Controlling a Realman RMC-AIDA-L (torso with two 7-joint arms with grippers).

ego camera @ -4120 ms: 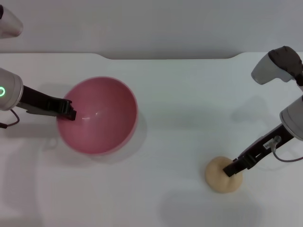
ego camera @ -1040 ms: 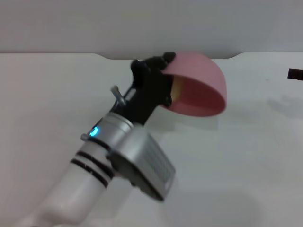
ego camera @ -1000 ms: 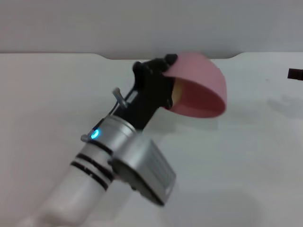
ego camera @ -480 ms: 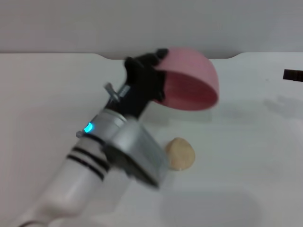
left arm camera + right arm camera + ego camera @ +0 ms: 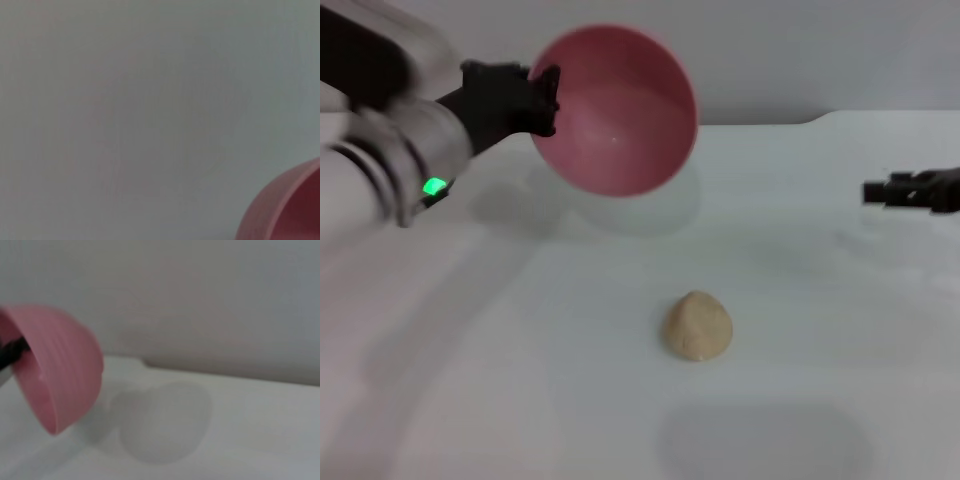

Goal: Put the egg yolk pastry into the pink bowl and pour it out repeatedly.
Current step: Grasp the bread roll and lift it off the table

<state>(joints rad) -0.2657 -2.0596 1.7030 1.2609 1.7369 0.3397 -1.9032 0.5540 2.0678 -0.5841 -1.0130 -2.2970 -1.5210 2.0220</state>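
My left hand [image 5: 542,98] is clamped shut on the rim of the pink bowl [image 5: 616,110], holding it up in the air above the far part of the tabletop [image 5: 800,400], toward its left side. The bowl is tipped so that its open mouth faces me, and I see nothing inside it. From my right wrist view the bowl [image 5: 55,390] hangs clear of the surface, with its shadow on the tabletop below it. The left wrist view catches only a curve of the bowl's rim [image 5: 290,205] against a plain grey surface.

The egg yolk pastry [image 5: 698,326] lies on the tabletop near the middle, well apart from the bowl and nearer the front edge.

My right hand [image 5: 872,191] sits by the right edge, touching nothing; I cannot tell how far open it is.
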